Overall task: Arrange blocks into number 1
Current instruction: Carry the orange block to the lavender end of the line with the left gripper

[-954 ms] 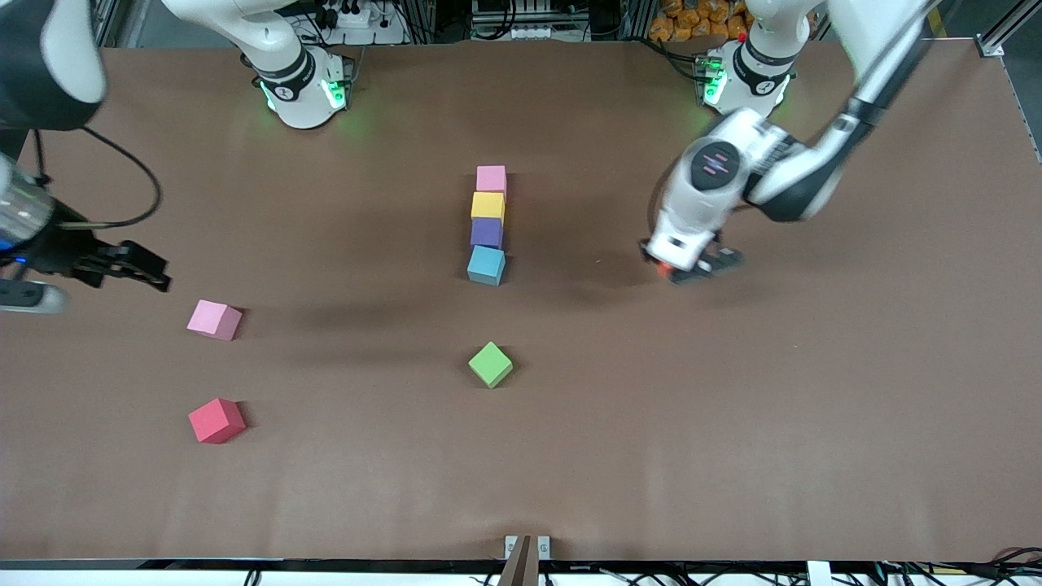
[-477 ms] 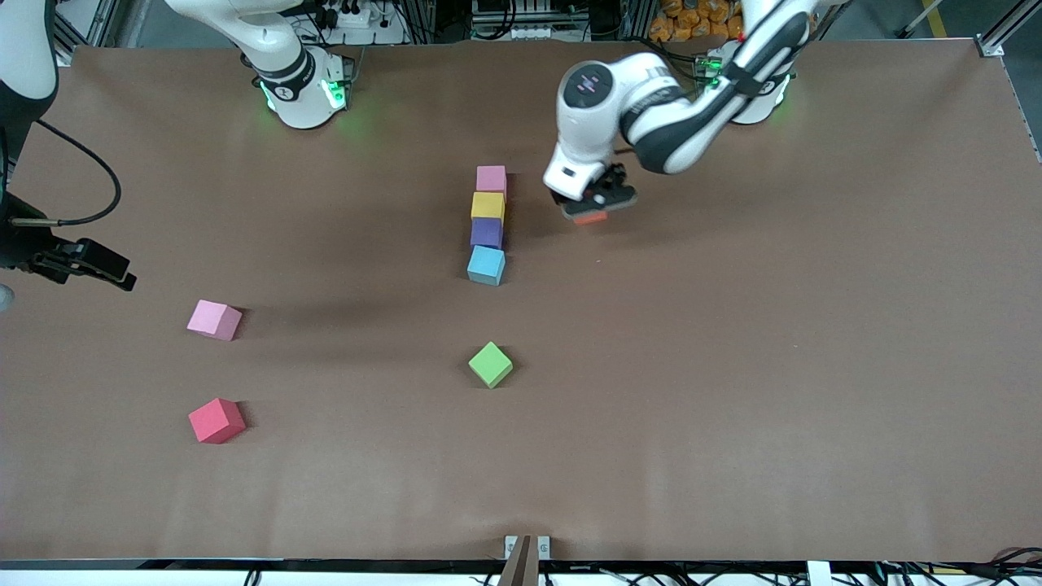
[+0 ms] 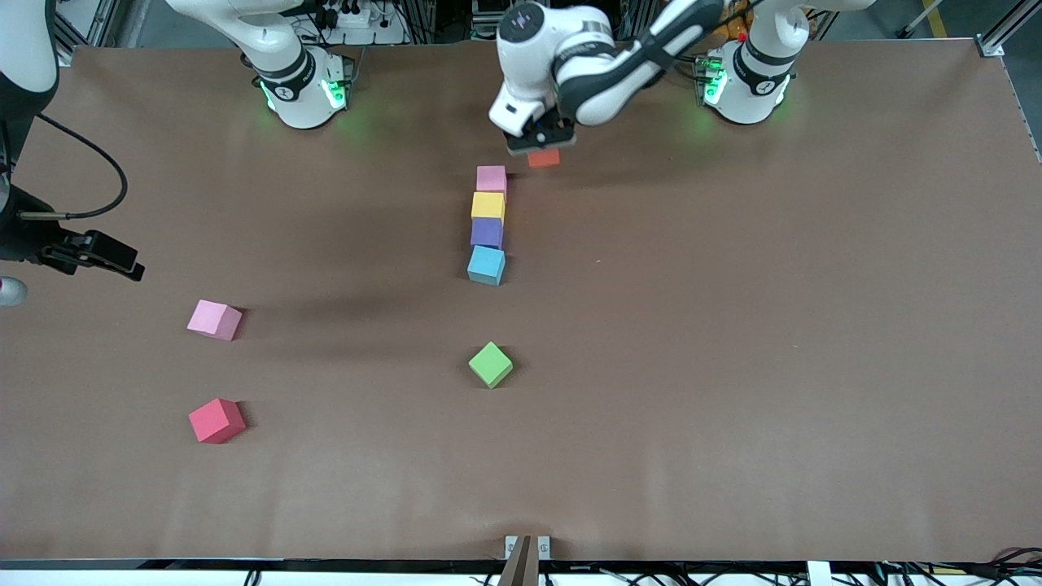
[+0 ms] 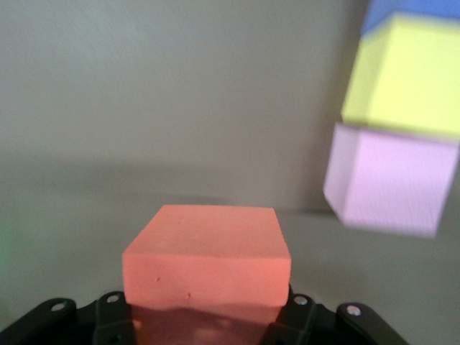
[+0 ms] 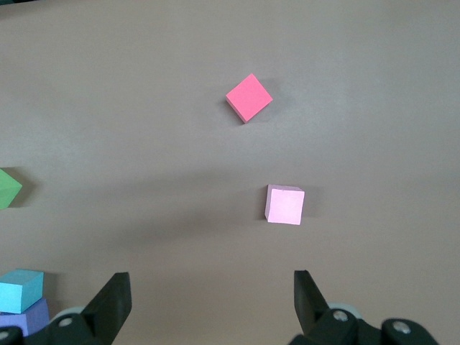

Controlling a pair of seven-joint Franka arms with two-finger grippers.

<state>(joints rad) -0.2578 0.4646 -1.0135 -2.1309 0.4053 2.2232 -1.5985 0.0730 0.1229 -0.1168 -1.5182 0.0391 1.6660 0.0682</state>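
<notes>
1. Brown matting covers the desk (image 3: 733,366); both arm bases stand along its edge farthest from the front camera.
2. Four blocks lie in a straight, touching column at mid-desk. In order toward the front camera: a pink block (image 3: 491,178), a yellow block (image 3: 488,206), a purple block (image 3: 486,233), a light blue block (image 3: 486,265).
3. The left end effector (image 3: 540,143) is clamped on an orange block (image 3: 544,158). It hangs over the desk just beside the pink end of the column, on the side toward the left arm's base. In the left wrist view the orange block (image 4: 208,255) sits between the fingers, apart from the column's pink block (image 4: 388,180) and yellow block (image 4: 406,75).
4. The right end effector (image 3: 102,256) waits over the right arm's end of the desk, its fingers (image 5: 109,302) spread apart and holding nothing.
5. A second pink block (image 3: 214,319) lies alone near the right arm's end.
6. A red cube (image 3: 216,420) lies nearer the front camera than the second pink block.
7. A green cube (image 3: 490,364) lies in line with the column, nearer the front camera than the light blue block and well apart from it.
</notes>
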